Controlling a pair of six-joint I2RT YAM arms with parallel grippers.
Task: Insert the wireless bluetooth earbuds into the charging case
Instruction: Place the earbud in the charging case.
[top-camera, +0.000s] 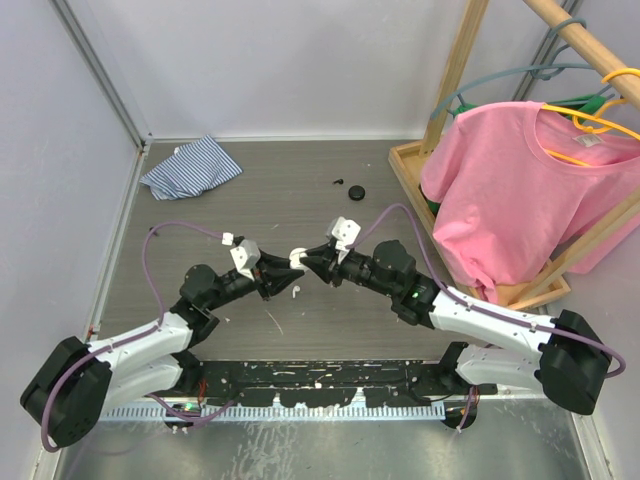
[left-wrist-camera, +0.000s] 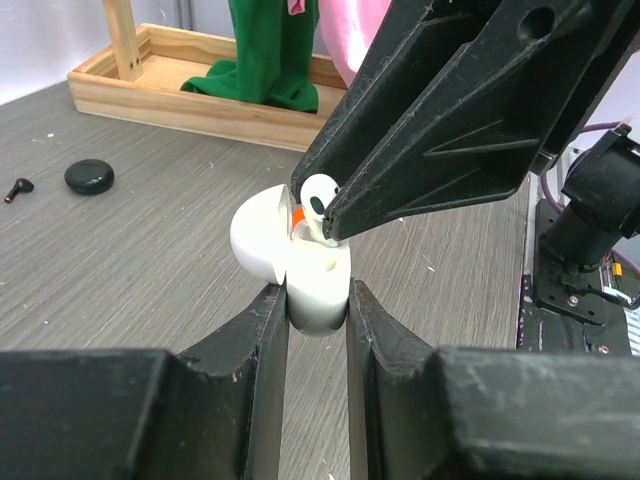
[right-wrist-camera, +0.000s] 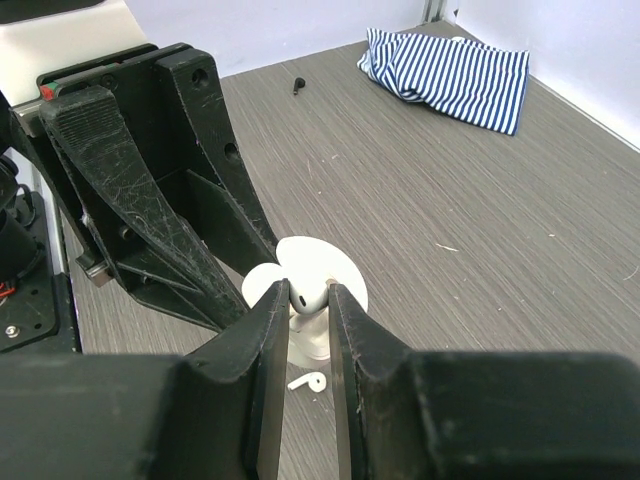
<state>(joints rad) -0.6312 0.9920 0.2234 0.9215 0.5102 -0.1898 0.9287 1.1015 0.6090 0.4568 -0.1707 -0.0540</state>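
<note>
My left gripper (left-wrist-camera: 318, 295) is shut on a white round charging case (left-wrist-camera: 310, 268), held above the table with its lid swung open. My right gripper (right-wrist-camera: 310, 292) is shut on a white earbud (right-wrist-camera: 308, 290) and holds it right at the case's opening (left-wrist-camera: 318, 195). A small orange-red spot shows inside the case beside it. In the top view the two grippers meet tip to tip at the case (top-camera: 297, 257). A second white earbud (right-wrist-camera: 310, 381) lies on the table just below them (top-camera: 296, 292).
A black round case (top-camera: 356, 190) and a black earbud (top-camera: 339, 182) lie farther back. A striped cloth (top-camera: 190, 167) sits at the far left. A wooden rack (top-camera: 410, 175) with a pink shirt (top-camera: 520, 190) stands on the right.
</note>
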